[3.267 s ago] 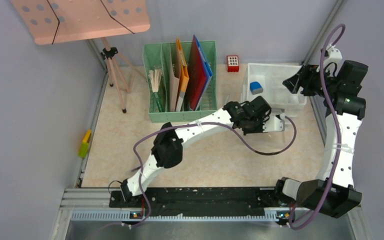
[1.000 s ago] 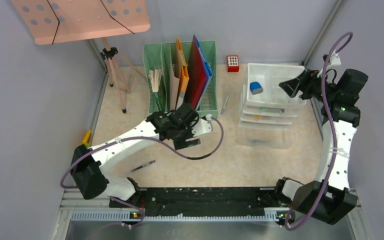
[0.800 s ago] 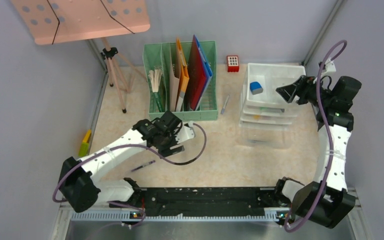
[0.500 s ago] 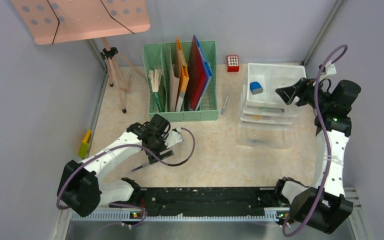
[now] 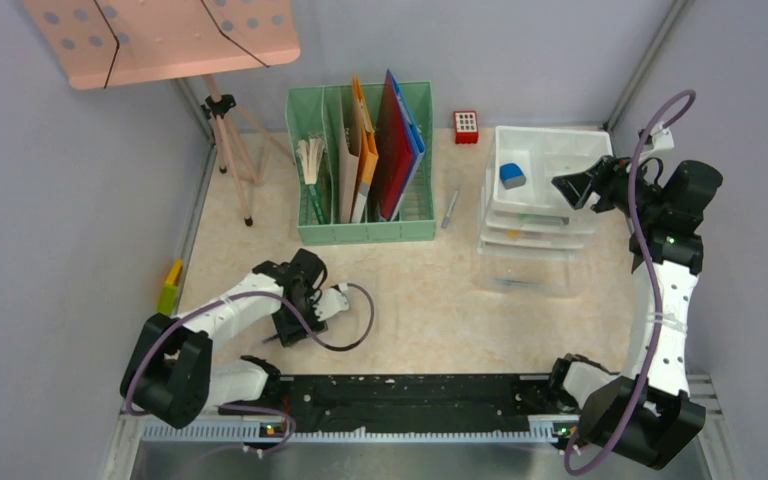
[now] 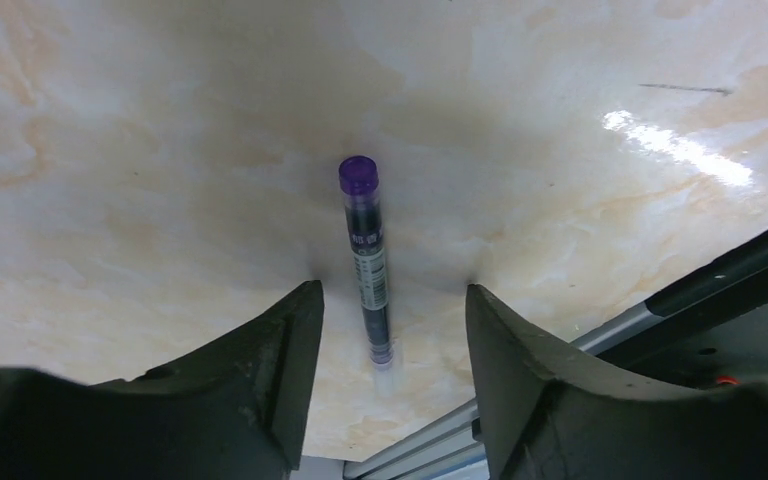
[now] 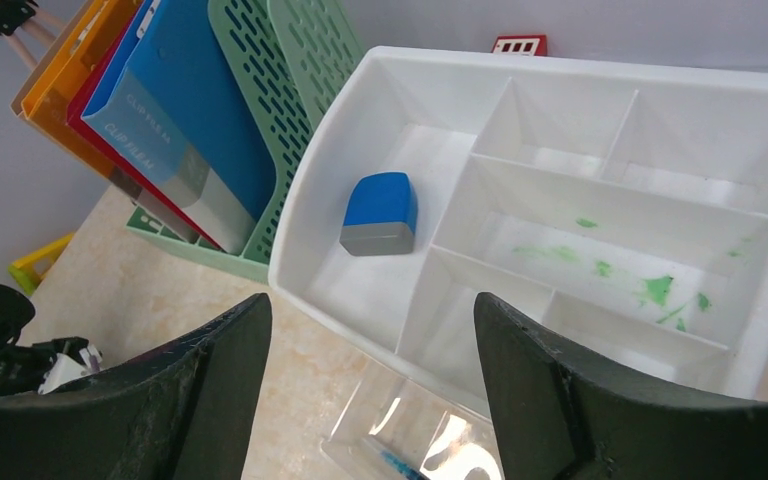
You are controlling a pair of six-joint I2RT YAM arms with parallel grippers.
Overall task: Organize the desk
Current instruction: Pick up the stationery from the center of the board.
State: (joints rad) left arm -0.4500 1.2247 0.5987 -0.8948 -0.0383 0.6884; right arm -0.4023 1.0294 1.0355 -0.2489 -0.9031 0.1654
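Folders [image 5: 395,150] crowd rack [image 5: 360,232] on desk [image 5: 440,290] (blue block [image 5: 512,175] in tray [image 5: 560,150]).

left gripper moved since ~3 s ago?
Yes. The left gripper has swung left and toward the front rail, from beside the white drawer unit, past the green file organizer, to straddle a purple-capped pen with open jaws.

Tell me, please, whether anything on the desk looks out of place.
A purple-capped pen lies loose by the front rail, under the open left gripper; a grey pen lies loose beside the green file organizer.
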